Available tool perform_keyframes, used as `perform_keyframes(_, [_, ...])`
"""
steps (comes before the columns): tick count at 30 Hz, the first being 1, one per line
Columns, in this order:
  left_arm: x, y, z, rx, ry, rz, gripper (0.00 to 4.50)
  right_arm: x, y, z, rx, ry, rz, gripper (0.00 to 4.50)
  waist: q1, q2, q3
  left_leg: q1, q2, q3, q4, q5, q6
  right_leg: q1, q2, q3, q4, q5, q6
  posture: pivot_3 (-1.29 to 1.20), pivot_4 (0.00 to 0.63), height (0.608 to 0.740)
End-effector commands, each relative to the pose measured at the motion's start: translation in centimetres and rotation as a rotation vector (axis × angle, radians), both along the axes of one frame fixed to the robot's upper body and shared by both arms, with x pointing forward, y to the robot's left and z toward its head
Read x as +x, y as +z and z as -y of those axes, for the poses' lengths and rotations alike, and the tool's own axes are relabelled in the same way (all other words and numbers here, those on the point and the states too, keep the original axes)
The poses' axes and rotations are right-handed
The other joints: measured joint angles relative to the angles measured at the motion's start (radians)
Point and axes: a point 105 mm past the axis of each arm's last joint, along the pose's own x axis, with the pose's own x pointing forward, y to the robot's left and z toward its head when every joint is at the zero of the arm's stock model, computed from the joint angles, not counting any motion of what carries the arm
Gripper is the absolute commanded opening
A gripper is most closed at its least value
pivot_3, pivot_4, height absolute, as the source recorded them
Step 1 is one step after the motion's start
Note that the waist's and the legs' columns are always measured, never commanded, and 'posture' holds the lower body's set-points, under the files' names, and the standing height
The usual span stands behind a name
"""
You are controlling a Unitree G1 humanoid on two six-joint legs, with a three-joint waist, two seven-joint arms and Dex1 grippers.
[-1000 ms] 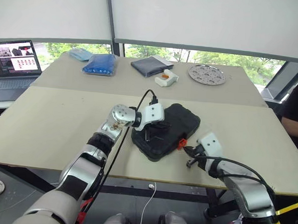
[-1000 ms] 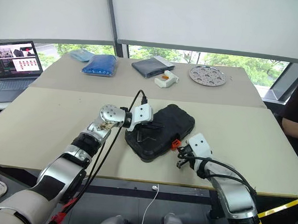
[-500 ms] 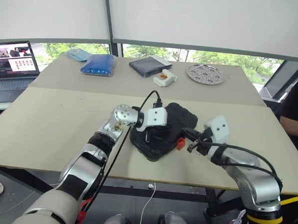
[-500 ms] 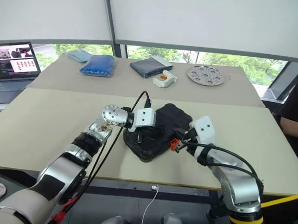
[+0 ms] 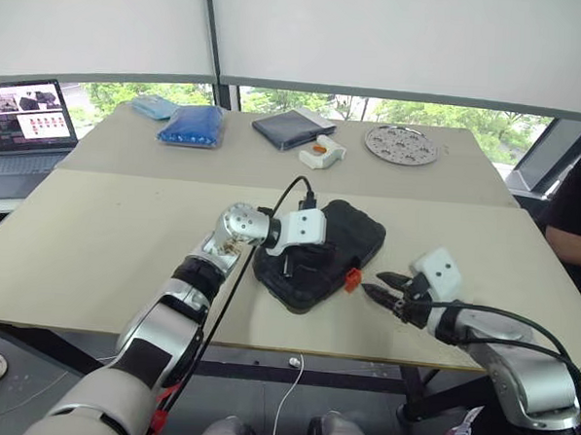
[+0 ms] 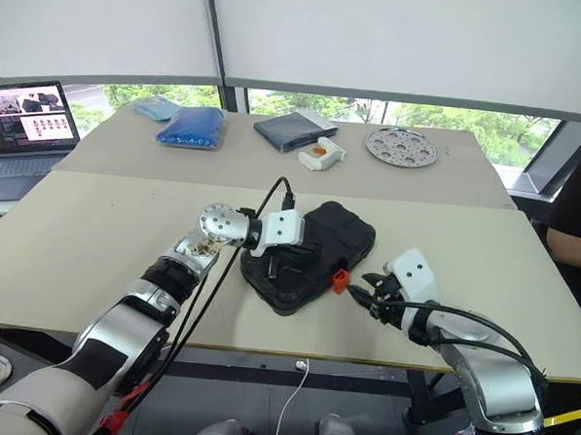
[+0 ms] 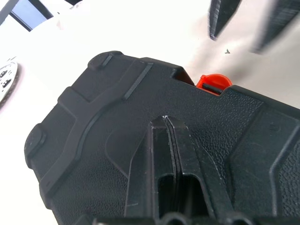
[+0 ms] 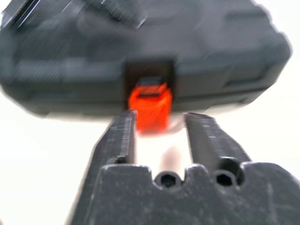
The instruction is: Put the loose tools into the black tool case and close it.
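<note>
A closed black tool case (image 5: 318, 253) lies mid-table (image 5: 95, 236). The left gripper (image 7: 169, 140), pressed together, rests on its lid; the right gripper (image 5: 382, 288), spread, sits beside its orange latch (image 5: 352, 278). Laptop (image 5: 28, 116) far left, windows (image 5: 306, 101) behind.

Head pair looks down and forward over the tabletop (image 5: 95, 236), both eyes sharing the black tool case (image 5: 353, 235). Left wrist camera sits close over its lid; right wrist camera faces the orange latch (image 8: 150, 105).
</note>
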Motion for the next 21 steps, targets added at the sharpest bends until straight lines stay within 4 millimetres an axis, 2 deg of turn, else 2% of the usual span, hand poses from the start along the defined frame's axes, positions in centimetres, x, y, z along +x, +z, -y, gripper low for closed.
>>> perform_keyframes(1, [-0.2,-4.5,-2.3,0.125,0.058,-0.110,0.00,1.3,0.5,-0.6,-0.021,0.079,0.065,3.11,-0.001,0.000,0.000,0.000,0.000,0.000,0.000,0.000,0.000,0.000,0.000,0.000,0.000,0.000,0.000,0.00,0.150,0.718])
perform_keyframes(10, [0.0,-4.1,-2.6,0.122,0.067,-0.098,0.00,3.7,-0.8,-0.7,-0.044,0.099,0.062,3.11,0.000,0.000,0.000,-0.001,0.001,0.000,-0.001,0.000,-0.001,-0.001,0.000,0.000,0.000,0.000,0.000,0.00,0.150,0.718])
perform_keyframes(11, [0.0,-4.1,-2.7,0.121,0.068,-0.097,0.00,3.7,-1.0,-0.8,-0.044,0.105,0.060,2.72,0.000,0.000,0.000,-0.001,0.001,0.000,-0.001,0.001,-0.001,-0.001,0.000,0.000,0.000,0.000,0.000,0.00,0.150,0.718])
perform_keyframes(12, [0.0,-4.1,-2.7,0.121,0.070,-0.097,0.00,3.7,-1.0,-0.9,-0.043,0.110,0.059,2.61,0.000,0.000,0.000,-0.001,0.001,0.000,-0.001,0.001,-0.001,-0.001,0.000,0.000,0.000,0.000,0.000,0.00,0.150,0.718])
perform_keyframes(17, [0.0,-4.2,-2.9,0.123,0.076,-0.095,0.00,3.3,-0.6,-1.1,-0.019,0.124,0.069,1.18,-0.001,0.000,0.000,-0.001,0.001,0.000,-0.001,0.001,-0.001,-0.001,0.000,0.000,0.000,0.000,0.000,0.00,0.150,0.718])
perform_keyframes(21, [0.1,-4.2,-3.0,0.125,0.078,-0.096,0.00,2.9,-0.2,-0.9,-0.024,0.123,0.078,1.16,0.000,0.000,0.000,-0.001,0.001,0.000,-0.001,0.001,-0.001,-0.001,-0.001,0.000,0.000,0.000,0.000,0.00,0.150,0.718])
